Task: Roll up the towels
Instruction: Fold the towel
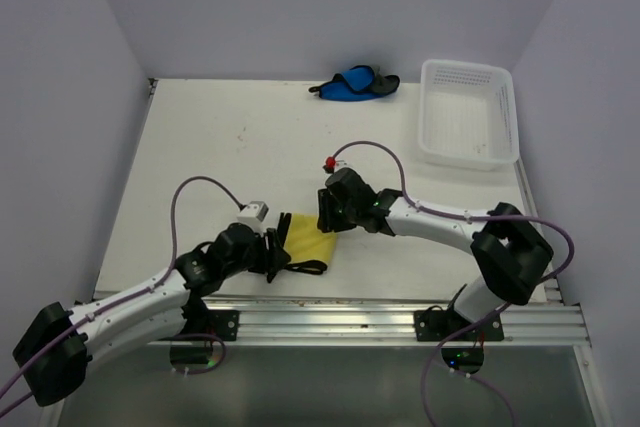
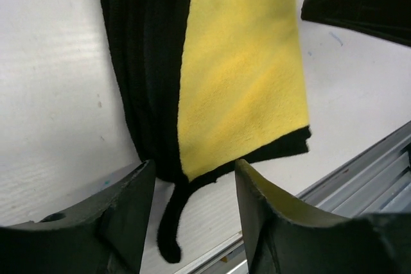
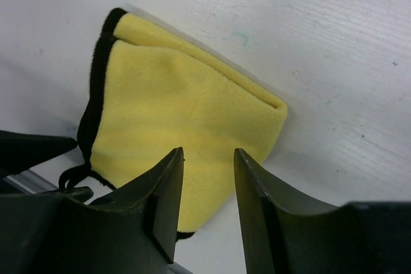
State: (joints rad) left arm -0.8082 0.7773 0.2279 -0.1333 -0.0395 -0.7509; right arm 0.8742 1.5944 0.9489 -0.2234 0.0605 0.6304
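The yellow towel [image 2: 244,75] is lying lengthwise just ahead of the left gripper [image 2: 194,166], jaws wide and empty; the right gripper [image 3: 208,153], narrowly parted, is hovering over its far end.

The left gripper [image 1: 275,249] and right gripper [image 1: 325,215] hem the yellow towel [image 1: 308,237] (at the near edge); the table [image 1: 220,137] beyond lies open.
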